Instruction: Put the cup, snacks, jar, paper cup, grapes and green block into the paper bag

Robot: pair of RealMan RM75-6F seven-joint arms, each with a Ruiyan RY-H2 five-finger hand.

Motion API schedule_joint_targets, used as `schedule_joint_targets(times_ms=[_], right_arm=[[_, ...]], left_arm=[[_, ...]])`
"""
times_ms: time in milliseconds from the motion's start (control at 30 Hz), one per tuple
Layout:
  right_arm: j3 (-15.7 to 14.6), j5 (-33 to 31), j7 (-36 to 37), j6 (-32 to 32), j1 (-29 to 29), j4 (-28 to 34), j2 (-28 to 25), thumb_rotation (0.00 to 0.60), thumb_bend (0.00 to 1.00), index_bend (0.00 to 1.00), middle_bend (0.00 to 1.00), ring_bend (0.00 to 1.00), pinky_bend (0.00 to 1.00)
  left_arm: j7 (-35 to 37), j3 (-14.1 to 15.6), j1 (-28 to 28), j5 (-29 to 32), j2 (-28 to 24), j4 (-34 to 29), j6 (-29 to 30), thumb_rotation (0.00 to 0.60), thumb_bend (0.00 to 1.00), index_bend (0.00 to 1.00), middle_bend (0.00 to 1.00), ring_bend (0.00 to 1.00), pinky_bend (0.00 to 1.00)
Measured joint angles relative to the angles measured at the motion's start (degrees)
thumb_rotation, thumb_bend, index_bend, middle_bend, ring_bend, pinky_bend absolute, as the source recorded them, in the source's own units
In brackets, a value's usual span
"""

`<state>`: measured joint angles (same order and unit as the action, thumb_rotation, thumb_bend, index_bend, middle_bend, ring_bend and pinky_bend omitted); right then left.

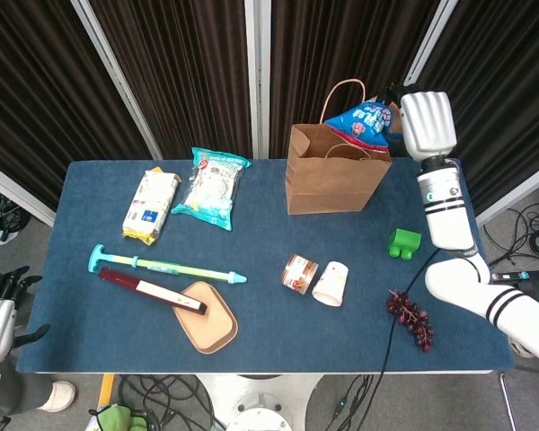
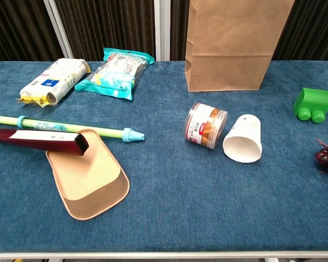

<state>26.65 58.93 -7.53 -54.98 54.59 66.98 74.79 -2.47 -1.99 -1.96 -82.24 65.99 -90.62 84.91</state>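
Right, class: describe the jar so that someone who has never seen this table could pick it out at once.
Start at the brown paper bag standing at the back of the blue table. In front of it two small things lie side by side on their sides. The jar is the left one: clear, with orange contents and a printed label, unlike the plain white paper cup.

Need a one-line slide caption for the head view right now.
Right hand holds the blue snack bag above the open paper bag.
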Motion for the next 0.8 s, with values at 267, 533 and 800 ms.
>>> schedule_joint_targets(times_ms=[267, 533, 800], right_arm=[[-1.83, -5.70, -5.46, 6.81, 3.09, -4.64, 3.89, 0.600, 0.35, 0.20, 0.33, 0.23, 0.40], [-2.35, -8.86, -5.66, 10.19, 3.57, -3.77, 3.61, 0.600, 0.17, 0.00, 0.10, 0.02, 0.21], [-1.48, 1.04, 6.88, 4.18, -0.08, 4.82, 0.18, 0.600, 0.09, 0.01, 0.20, 0.08, 0.23]], left_arm=[[-0.02, 0.16, 0.08, 0.29, 0.01, -0.06, -0.39, 0.600, 0.00, 0.29, 0.23, 0.16, 0.14], [0.03, 0.21, 0.21, 0.27, 0.04, -0.03, -0.27, 0.600, 0.00, 0.29, 0.23, 0.16, 0.14], [-0.20, 0.20, 0.34, 0.35, -0.08, -0.27, -0.15, 0.600, 0.00, 0.29, 0.23, 0.16, 0.14]])
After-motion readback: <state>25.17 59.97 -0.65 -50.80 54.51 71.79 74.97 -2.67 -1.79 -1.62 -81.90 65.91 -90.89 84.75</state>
